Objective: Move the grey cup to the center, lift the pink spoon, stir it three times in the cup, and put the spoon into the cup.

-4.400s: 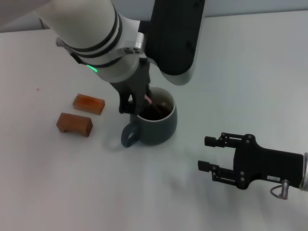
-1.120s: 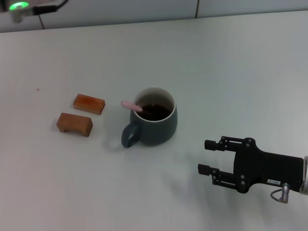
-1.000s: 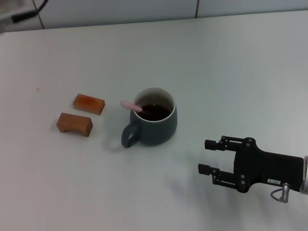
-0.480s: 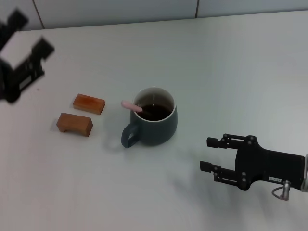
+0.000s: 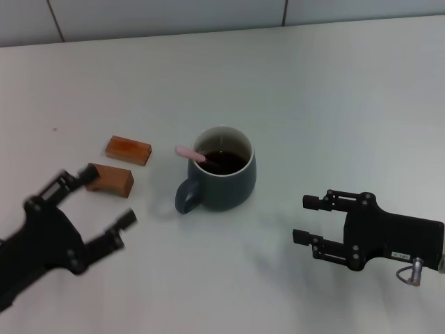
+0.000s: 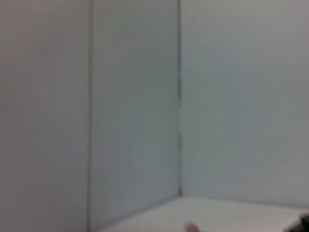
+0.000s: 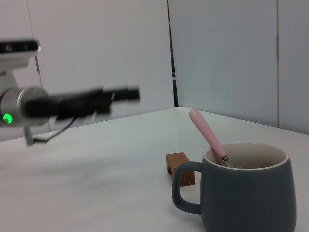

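The grey cup (image 5: 224,177) stands upright at the middle of the white table, handle toward the front left; it also shows in the right wrist view (image 7: 246,191). The pink spoon (image 5: 189,153) rests in the cup, its pink handle leaning out over the left rim, clearer in the right wrist view (image 7: 206,135). My left gripper (image 5: 97,207) is open and empty at the front left, near the nearer wooden block. My right gripper (image 5: 306,220) is open and empty at the front right, apart from the cup.
Two small brown wooden blocks (image 5: 128,149) (image 5: 110,179) lie left of the cup. The left arm (image 7: 72,104) shows blurred in the right wrist view. A wall stands behind the table's far edge.
The left arm swung from the cup out to the front left of the table, its gripper open. The spoon stays in the cup. The right gripper barely shifted.
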You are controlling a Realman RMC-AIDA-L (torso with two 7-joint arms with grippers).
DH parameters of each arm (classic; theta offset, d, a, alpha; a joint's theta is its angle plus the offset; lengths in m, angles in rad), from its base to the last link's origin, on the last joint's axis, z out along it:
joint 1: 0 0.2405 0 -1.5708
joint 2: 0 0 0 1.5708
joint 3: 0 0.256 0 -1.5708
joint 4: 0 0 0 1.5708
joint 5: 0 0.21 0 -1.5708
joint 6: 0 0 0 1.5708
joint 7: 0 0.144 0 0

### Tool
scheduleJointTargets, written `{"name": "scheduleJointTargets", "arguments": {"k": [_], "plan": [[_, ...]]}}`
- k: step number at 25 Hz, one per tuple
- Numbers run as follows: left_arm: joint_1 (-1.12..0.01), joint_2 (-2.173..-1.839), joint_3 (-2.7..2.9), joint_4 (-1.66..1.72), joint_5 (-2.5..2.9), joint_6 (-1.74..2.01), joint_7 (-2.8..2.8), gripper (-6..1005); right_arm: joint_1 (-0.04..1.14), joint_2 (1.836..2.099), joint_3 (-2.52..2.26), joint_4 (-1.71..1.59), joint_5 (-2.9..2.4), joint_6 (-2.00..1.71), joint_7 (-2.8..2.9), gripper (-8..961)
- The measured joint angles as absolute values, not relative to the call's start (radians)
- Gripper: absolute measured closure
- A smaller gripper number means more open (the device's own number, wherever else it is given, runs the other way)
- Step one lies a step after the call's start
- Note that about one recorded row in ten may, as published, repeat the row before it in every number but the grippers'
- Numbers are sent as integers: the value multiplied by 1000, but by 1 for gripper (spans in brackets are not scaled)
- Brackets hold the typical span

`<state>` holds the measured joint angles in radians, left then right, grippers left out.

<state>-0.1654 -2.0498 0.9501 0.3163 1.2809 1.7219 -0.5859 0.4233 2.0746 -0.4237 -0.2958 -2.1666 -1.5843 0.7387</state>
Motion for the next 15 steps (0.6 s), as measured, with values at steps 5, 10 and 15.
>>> {"name": "scheduleJointTargets", "arguments": {"k": [5,10,15], "plan": [[-171,-2058,949,256,1427,1662,-524,154,423,2075,-422,-296,-2164,-1584,736,344],[-174,-2063,948,217,1453,1640,-488,155,417,2075,-422,-296,-2163,-1584,735,344],[-174,-2064,948,215,1454,1634,-486,157,413,2075,-419,-296,-2161,-1584,725,344]]}}
